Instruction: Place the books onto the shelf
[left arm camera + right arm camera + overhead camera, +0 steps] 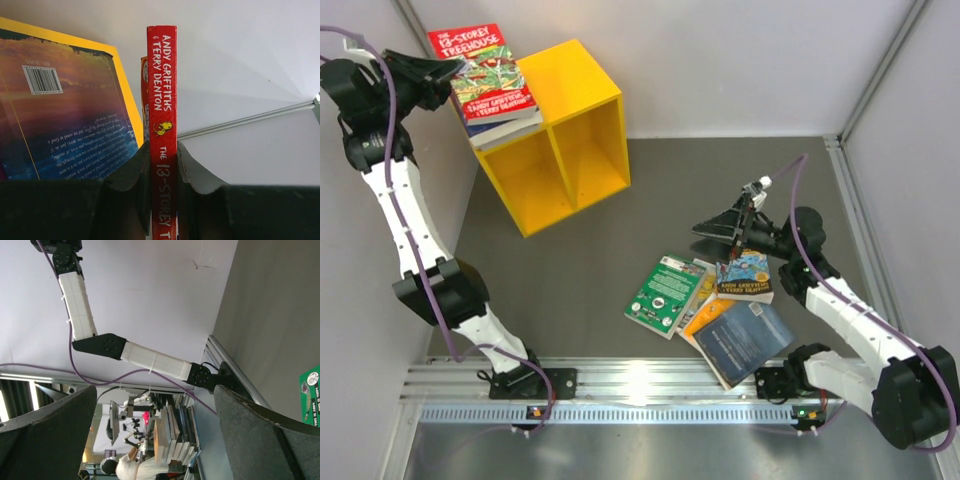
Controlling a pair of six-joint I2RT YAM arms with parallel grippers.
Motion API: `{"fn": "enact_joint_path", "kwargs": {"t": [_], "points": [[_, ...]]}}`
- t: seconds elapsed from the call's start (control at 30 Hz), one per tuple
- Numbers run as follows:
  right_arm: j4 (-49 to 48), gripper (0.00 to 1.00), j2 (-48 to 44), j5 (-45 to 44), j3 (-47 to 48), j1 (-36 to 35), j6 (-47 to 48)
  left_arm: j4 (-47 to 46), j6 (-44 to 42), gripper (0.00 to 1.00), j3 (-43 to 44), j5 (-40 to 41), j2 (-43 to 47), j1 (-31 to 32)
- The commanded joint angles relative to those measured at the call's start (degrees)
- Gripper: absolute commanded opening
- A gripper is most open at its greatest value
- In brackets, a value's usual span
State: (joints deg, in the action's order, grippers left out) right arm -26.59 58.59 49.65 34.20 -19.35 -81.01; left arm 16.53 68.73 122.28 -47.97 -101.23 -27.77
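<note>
Currently our left gripper (163, 167) is clamped on the red book (161, 90), spine facing the fingers, held flat over another book at the left end of the yellow shelf (575, 120). Our right gripper (725, 225) hovers wide apart and empty, nearer the loose books (720, 305) on the table.

One yellow shelf (582, 78) in the upper left of the frame, with two compartments (535, 180). On its top, one red book (480, 62) over one or two darker books (510, 122). Lower right on the surface (570, 280), five more: green book (665, 292), pale book (706, 280), orange book (705, 318), blue cartoon book (748, 275), dark blue book (748, 338). Two arms (405, 220), each with one tool: left tool (450, 72), right tool (718, 224).
</note>
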Motion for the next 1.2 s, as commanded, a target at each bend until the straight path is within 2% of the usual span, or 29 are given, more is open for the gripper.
{"fn": "enact_joint_path", "kwargs": {"t": [0.0, 0.07, 0.17, 0.37, 0.47, 0.5, 0.53, 0.67, 0.7, 0.73, 0.8, 0.87, 0.93, 1.17], "points": [[-2.0, 1.00, -0.4, 0.8, -0.2, 0.6, 0.9, 3.6, -6.0, 0.00, 6.7, 0.4, -1.2, -0.2], [-1.9, 1.00, -0.8, 0.8, -0.6, 0.5, 0.9, 8.5, -9.9, 0.04, 8.4, 1.3, -1.9, -0.2], [-1.5, 1.00, -1.2, 0.7, -1.3, 0.5, 1.0, 10.4, -12.8, 0.09, 7.9, 3.7, -1.8, -0.1], [-1.4, 1.00, -1.2, 0.7, -2.4, 0.6, 1.3, 9.4, -12.9, 0.11, 5.5, 5.0, -2.5, -0.1], [-1.4, 1.00, -0.8, 0.7, -2.6, 0.5, 1.2, 9.0, -13.2, 0.18, 5.6, 6.0, -3.0, -0.2], [-1.4, 1.00, -0.8, 0.6, -2.5, 0.5, 1.3, 8.7, -13.2, 0.21, 5.5, 6.0, -3.1, -0.1], [-1.4, 1.00, -0.6, 0.6, -2.4, 0.5, 1.3, 7.6, -12.9, 0.29, 5.5, 6.0, -3.4, -0.1], [-1.6, 1.00, -0.1, 0.5, -2.1, 0.5, 1.6, 7.0, -12.0, 0.44, 6.3, 5.7, -4.7, -0.2], [-1.6, 1.00, 0.0, 0.4, -2.0, 0.5, 1.5, 6.9, -11.9, 0.52, 6.7, 5.9, -5.1, -0.1], [-1.6, 1.00, 0.2, 0.4, -2.0, 0.5, 1.6, 6.9, -12.0, 0.65, 6.9, 5.9, -5.3, -0.1], [-1.7, 1.00, 0.2, 0.4, -2.0, 0.5, 1.6, 7.1, -12.6, 0.82, 7.7, 6.7, -5.6, -0.1], [-1.8, 1.00, 0.4, 0.4, -2.2, 0.5, 1.6, 9.1, -14.3, 0.92, 9.9, 7.5, -5.7, -0.1], [-1.8, 1.00, 0.4, 0.4, -2.2, 0.5, 1.6, 11.4, -17.2, 0.98, 11.8, 9.8, -6.2, -0.1], [-1.7, 1.00, 0.3, 0.6, -2.5, 0.5, 1.6, 19.7, -27.1, 0.99, 14.9, 19.8, -3.5, -0.1]]}}
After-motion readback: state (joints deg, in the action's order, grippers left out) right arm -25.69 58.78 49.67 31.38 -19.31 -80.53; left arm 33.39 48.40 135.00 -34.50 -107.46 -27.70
